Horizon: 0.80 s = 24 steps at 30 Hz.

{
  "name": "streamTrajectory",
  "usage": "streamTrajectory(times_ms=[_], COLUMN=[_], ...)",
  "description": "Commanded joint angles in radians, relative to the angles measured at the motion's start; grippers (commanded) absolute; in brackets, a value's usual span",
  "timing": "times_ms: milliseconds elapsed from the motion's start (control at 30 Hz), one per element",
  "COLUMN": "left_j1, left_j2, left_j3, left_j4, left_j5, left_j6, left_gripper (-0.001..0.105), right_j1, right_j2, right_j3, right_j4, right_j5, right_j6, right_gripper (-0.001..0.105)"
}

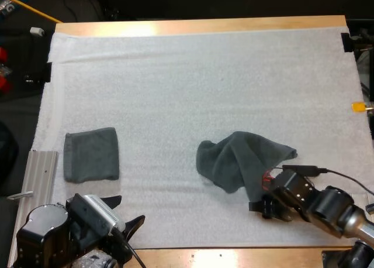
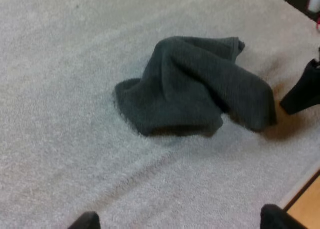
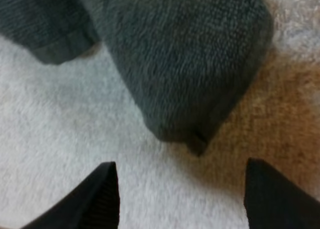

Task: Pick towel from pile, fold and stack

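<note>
crumpled dark grey-green towel (image 1: 242,160) right of centre on white mat (image 1: 175,86); folded dark grey-green towel (image 1: 92,154) at mat's left | right gripper (image 3: 182,199) fingers apart, just short of crumpled corner | left gripper (image 2: 180,221) fingers apart, empty

The crumpled towel (image 1: 242,160) folds over itself, hiding its inner layers; in the right wrist view its far part is cut off; the right gripper (image 1: 264,206), by the mat's (image 1: 193,81) near edge, has fingertips partly covered by its own wrist; the left gripper (image 2: 180,223) shows bare fingertips, the rest cut off.
</note>
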Motion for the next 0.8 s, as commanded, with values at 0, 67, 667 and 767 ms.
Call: streamTrajectory(times_ms=[0, 67, 667, 767], left_j1=[-0.005, -0.005, -0.005, -0.005], left_j2=[0.003, 0.003, 0.003, 0.003], left_j3=[-0.006, -0.006, -0.006, -0.006], left_j4=[-0.003, -0.003, -0.003, -0.003], left_j5=[0.007, 0.007, 0.114, 0.114], left_j6=[-0.002, -0.002, -0.002, -0.002], left_gripper=[0.062, 0.062, 0.062, 0.062], right_j1=[0.000, 0.000, 0.000, 0.000], right_j2=[0.017, 0.051, 0.275, 0.270], right_j3=[0.006, 0.008, 0.005, -0.003], right_j4=[-0.041, -0.066, -0.247, -0.245], right_j5=[-0.006, -0.006, 0.048, 0.020], right_j6=[0.020, 0.023, 0.097, 0.091], right_gripper=[0.054, 0.054, 0.000, 0.000])
